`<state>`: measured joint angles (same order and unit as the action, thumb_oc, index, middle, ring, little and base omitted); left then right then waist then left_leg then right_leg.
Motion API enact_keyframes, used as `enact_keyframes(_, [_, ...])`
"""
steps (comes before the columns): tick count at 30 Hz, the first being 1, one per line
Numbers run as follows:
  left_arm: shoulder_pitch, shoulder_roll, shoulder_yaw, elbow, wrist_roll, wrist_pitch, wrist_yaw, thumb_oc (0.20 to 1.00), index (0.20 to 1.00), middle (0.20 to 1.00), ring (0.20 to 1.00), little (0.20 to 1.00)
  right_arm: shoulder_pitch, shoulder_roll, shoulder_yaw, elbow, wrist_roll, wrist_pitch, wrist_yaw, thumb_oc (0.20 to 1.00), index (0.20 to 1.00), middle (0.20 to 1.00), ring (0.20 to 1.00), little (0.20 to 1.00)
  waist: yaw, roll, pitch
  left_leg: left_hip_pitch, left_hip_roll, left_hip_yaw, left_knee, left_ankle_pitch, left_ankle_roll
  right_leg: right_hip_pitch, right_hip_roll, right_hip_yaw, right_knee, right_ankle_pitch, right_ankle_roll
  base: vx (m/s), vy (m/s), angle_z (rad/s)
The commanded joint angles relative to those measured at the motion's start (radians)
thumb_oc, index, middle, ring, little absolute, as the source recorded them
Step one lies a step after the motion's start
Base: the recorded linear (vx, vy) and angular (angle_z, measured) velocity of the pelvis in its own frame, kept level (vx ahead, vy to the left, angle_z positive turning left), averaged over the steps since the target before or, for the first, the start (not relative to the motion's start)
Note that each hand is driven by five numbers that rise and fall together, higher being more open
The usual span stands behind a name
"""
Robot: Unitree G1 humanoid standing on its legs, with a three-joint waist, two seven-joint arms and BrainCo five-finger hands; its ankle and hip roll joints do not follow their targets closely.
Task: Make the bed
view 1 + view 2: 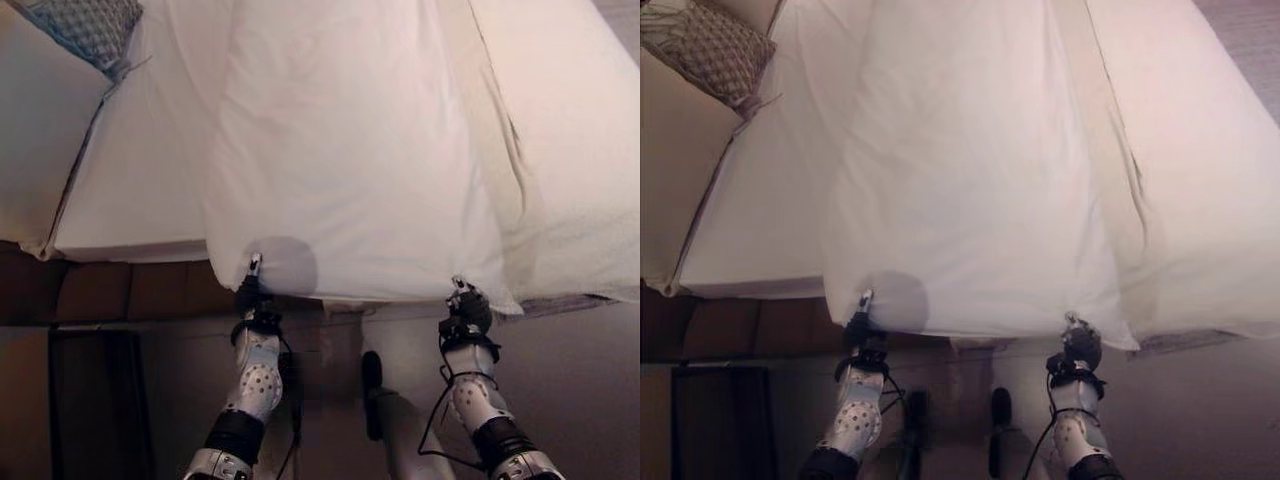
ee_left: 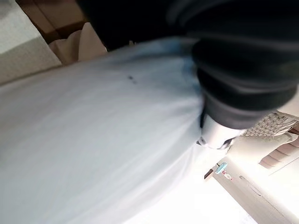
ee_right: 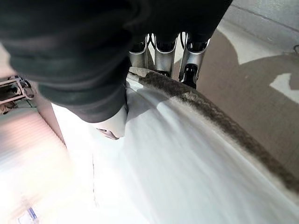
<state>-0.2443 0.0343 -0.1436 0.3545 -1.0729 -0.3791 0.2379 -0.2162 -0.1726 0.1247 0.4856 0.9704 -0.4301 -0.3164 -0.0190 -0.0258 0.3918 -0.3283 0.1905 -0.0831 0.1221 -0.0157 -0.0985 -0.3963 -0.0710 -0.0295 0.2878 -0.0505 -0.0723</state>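
Two hands are on the near hem of the white duvet (image 1: pixel 350 150), which is spread along the bed (image 1: pixel 130 190). The left hand (image 1: pixel 250 290) pinches the left corner and the right hand (image 1: pixel 466 308) clamps the right corner, fingers curled around the cloth. A patterned cushion (image 1: pixel 95 28) sits far left.
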Motion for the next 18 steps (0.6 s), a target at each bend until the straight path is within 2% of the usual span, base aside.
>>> enact_keyframes(1, [0.113,0.056,0.094,-0.058,0.056,-0.091,0.041,0.2,0.2,0.2,0.2,0.2,0.077,-0.073,-0.069,-0.01,-0.043,-0.075,-0.032,0.2,0.2,0.2,0.2,0.2,0.006,0.033,-0.078,0.024,0.017,0.052,-0.178,0.237,-0.001,-0.017,0.021,0.045,-0.07,0.034,0.147,0.01,0.422,0.06])
enact_keyframes(2, [0.101,0.058,0.093,-0.031,0.066,-0.093,0.062,0.2,0.2,0.2,0.2,0.2,0.072,-0.073,-0.07,0.002,-0.037,-0.077,-0.033,0.2,0.2,0.2,0.2,0.2,0.007,0.048,-0.08,0.031,0.031,0.062,-0.209,0.242,-0.023,-0.035,0.009,0.042,-0.043,0.026,0.163,-0.03,0.345,0.06])
enact_keyframes(3, [0.088,0.058,0.097,-0.019,0.066,-0.105,0.087,0.2,0.2,0.2,0.2,0.2,0.06,-0.079,-0.066,-0.002,-0.033,-0.077,-0.028,0.2,0.2,0.2,0.2,0.2,0.005,0.056,-0.078,0.032,0.024,0.079,-0.209,0.209,-0.022,-0.053,-0.004,0.034,-0.028,0.031,0.179,-0.07,0.469,0.12])
enact_keyframes(5, [0.078,0.054,0.099,-0.008,0.065,-0.118,0.099,0.2,0.2,0.2,0.2,0.2,0.045,-0.083,-0.054,0.01,-0.035,-0.071,-0.028,0.2,0.2,0.2,0.2,0.2,0.008,0.062,-0.068,0.027,0.014,0.071,-0.208,0.2,-0.017,-0.077,-0.013,0.043,-0.016,0.044,0.187,-0.1,0.358,0.03])
enact_keyframes(6, [0.051,0.055,0.11,0.039,0.079,-0.135,0.165,0.2,0.2,0.2,0.2,0.2,0.01,-0.077,-0.041,0.015,-0.042,-0.064,-0.031,0.2,0.2,0.2,0.2,0.2,0.015,0.044,-0.046,-0.009,-0.027,0.062,-0.159,0.164,-0.003,-0.096,-0.05,0.078,-0.051,0.092,0.221,-0.14,0.483,-0.32])
enact_keyframes(8, [0.012,0.044,0.105,0.114,0.127,-0.131,0.225,0.2,0.2,0.2,0.2,0.2,0.003,-0.079,-0.051,0.038,-0.072,-0.055,-0.047,0.2,0.2,0.2,0.2,0.2,0.006,0.04,-0.027,-0.078,-0.101,0.105,-0.01,0.092,0.013,-0.064,-0.142,0.106,-0.131,0.164,0.26,-0.07,0.674,-0.22])
enact_keyframes(9, [0.002,0.024,0.131,0.188,0.118,-0.141,0.262,0.2,0.2,0.2,0.2,0.2,-0.005,-0.069,-0.053,0.072,-0.037,-0.047,-0.023,0.2,0.2,0.2,0.2,0.2,0.0,0.044,-0.031,-0.087,-0.14,0.115,0.019,0.055,0.03,-0.029,-0.197,0.119,-0.223,0.217,0.262,0.04,0.534,0.25])
enact_keyframes(11, [-0.004,0.028,0.141,0.213,0.131,-0.137,0.272,0.2,0.2,0.2,0.2,0.2,-0.01,-0.061,-0.04,0.093,-0.042,-0.037,-0.013,0.2,0.2,0.2,0.2,0.2,0.0,0.046,-0.027,-0.084,-0.142,0.12,0.019,0.052,0.042,-0.03,-0.194,0.11,-0.228,0.224,0.251,0.02,0.358,0.15])
enact_keyframes(13, [-0.019,0.031,0.165,0.279,0.137,-0.14,0.298,0.2,0.2,0.2,0.2,0.2,-0.031,-0.042,0.009,0.154,-0.009,-0.01,0.042,0.2,0.2,0.2,0.2,0.2,0.008,0.036,-0.012,-0.076,-0.132,0.141,0.007,0.06,0.046,-0.046,-0.113,0.039,-0.124,0.144,0.219,-0.06,0.254,-0.05])
enact_keyframes(14, [-0.032,0.031,0.169,0.316,0.134,-0.132,0.302,0.2,0.2,0.2,0.2,0.2,-0.026,-0.042,0.03,0.195,-0.024,0.01,0.056,0.2,0.2,0.2,0.2,0.2,0.011,0.03,-0.012,-0.066,-0.139,0.147,-0.009,0.062,0.045,-0.032,-0.082,0.007,-0.115,0.114,0.209,-0.05,0.11,-0.17])
enact_keyframes(15, [-0.033,0.031,0.17,0.317,0.133,-0.132,0.301,0.2,0.2,0.2,0.2,0.2,-0.028,-0.043,0.03,0.196,-0.024,0.01,0.057,0.2,0.2,0.2,0.2,0.2,0.01,0.029,-0.013,-0.068,-0.139,0.146,-0.011,0.065,0.045,-0.034,-0.082,0.007,-0.116,0.116,0.208,0.01,0.105,-0.26])
enact_keyframes(16, [-0.075,0.02,0.191,0.461,0.116,-0.099,0.306,0.2,0.2,0.2,0.2,0.2,-0.044,-0.03,0.056,0.296,-0.032,0.055,0.075,0.2,0.2,0.2,0.2,0.2,0.008,0.037,-0.015,-0.051,-0.147,0.143,-0.04,0.069,0.042,-0.025,-0.087,0.025,-0.148,0.117,0.206,0.03,0.097,-0.18])
enact_keyframes(18, [-0.117,0.013,0.22,0.595,0.102,-0.052,0.308,0.2,0.2,0.2,0.2,0.2,-0.071,-0.019,0.065,0.43,-0.046,0.119,0.105,0.2,0.2,0.2,0.2,0.2,0.018,0.032,-0.01,-0.044,-0.139,0.163,-0.021,0.059,0.038,-0.004,-0.117,0.003,-0.175,0.139,0.215,0.03,0.085,-0.07])
